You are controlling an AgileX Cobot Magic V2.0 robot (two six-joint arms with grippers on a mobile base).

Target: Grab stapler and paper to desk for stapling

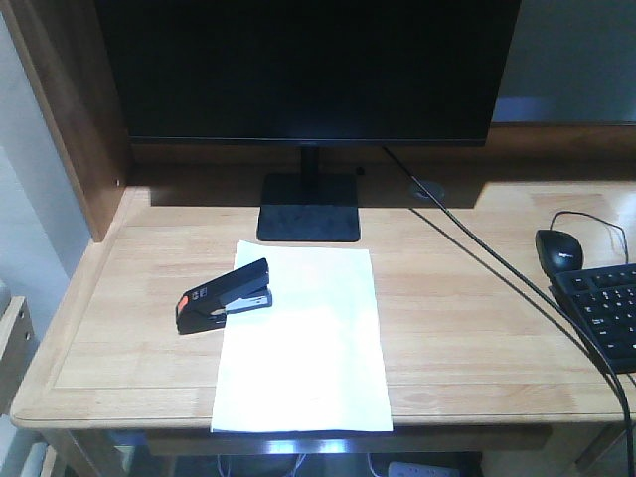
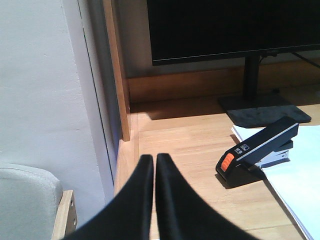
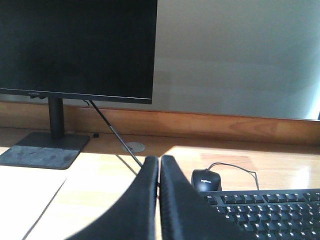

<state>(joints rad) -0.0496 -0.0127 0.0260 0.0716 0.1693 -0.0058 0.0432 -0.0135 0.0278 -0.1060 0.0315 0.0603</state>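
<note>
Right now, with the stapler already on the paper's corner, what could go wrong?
1. The paper overhangs the desk's front edge; a nudge might slide it off.
2. The stapler grips only the left edge, so pressing could shift the sheet.
3. The monitor cable crosses the desk and could snag the right gripper.

Looks like an office or study workstation: a light-wood counter point(image 1: 467, 328) carrying a dark monitor point(image 1: 308, 70) on its stand, a black keyboard point(image 1: 606, 308), a wired mouse point(image 1: 559, 248), a stapler point(image 1: 225, 295) and a white paper point(image 1: 301, 338), against plain walls.
</note>
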